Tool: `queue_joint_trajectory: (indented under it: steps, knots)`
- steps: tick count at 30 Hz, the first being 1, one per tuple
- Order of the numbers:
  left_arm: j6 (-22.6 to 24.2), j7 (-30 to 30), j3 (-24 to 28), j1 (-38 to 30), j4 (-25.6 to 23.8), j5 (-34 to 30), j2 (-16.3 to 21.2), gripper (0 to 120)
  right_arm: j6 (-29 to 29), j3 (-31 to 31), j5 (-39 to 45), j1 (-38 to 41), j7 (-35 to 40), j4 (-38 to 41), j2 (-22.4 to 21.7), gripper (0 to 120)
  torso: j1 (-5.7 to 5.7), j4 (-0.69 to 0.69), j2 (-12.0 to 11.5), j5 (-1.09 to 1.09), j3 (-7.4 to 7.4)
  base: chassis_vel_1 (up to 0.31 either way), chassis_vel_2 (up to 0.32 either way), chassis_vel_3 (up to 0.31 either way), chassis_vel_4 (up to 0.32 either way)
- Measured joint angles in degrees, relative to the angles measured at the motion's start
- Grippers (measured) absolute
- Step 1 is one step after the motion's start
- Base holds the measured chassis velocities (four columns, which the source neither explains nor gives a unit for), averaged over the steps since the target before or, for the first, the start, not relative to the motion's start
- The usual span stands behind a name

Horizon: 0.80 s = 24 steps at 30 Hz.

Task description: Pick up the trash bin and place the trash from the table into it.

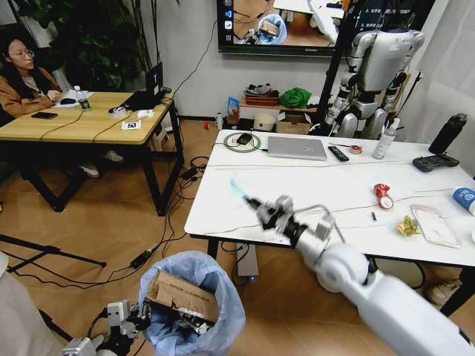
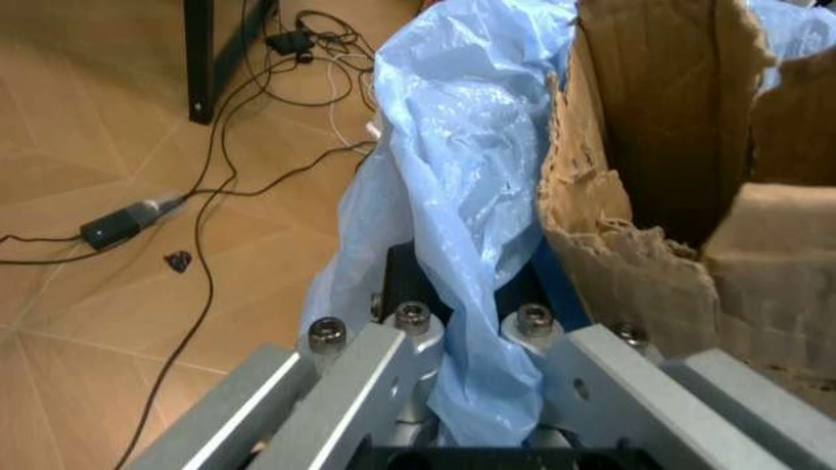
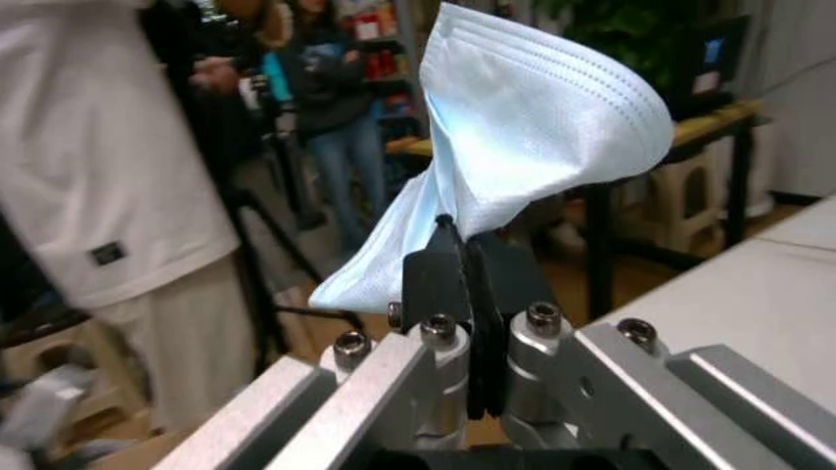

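Observation:
The trash bin [image 1: 223,278], lined with a crinkly light-blue bag, hangs low in front of the table's [image 1: 245,211] near edge. Torn brown cardboard [image 1: 182,297] stands inside it. My left gripper [image 1: 142,324] is shut on the bin's rim and bag [image 2: 464,176], right beside the cardboard [image 2: 653,147]. My right gripper [image 1: 250,201] reaches over the table's left part, shut on a light-blue face mask [image 1: 237,187]; the mask [image 3: 523,127] sticks up between the closed fingers [image 3: 432,274]. A crushed red can [image 1: 382,195], yellow wrapper [image 1: 407,226], clear package [image 1: 434,225] and blue cup [image 1: 465,198] lie at the table's right.
A laptop [image 1: 297,147], remote [image 1: 338,153], white bottle [image 1: 385,139], black bottle [image 1: 448,133] and game controller [image 1: 435,162] sit along the table's far side. A wooden desk [image 1: 82,119] stands at the left. Cables [image 2: 196,225] trail over the floor.

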Motion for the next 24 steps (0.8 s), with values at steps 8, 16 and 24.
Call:
queue_joint_trajectory:
  steps: [8, 16, 24]
  knots:
    - [0.13, -0.04, -0.23, 0.22, -0.28, 0.16, -0.22, 0, 2.53, -4.60, -4.95, -5.17, -2.52, 5.50, -4.19, 0, 0.00, -0.01, 0.00, 0.00, 0.00, 0.000, 0.000, 0.000, 0.000]
    - [0.31, -0.14, -0.15, 0.28, -0.71, 0.48, -0.91, 0, 4.15, -8.67, -8.77, -5.26, -2.68, 3.61, -4.64, 0, 0.00, -0.01, 0.00, 0.00, 0.01, 0.000, 0.000, 0.000, 0.000]
    - [0.42, -0.22, -0.19, 0.16, -1.04, 0.71, -1.61, 0, 5.02, -12.28, -11.99, -3.70, -2.07, -1.98, -0.90, 0, 0.01, 0.00, 0.00, 0.00, 0.01, 0.000, 0.000, 0.000, 0.000]
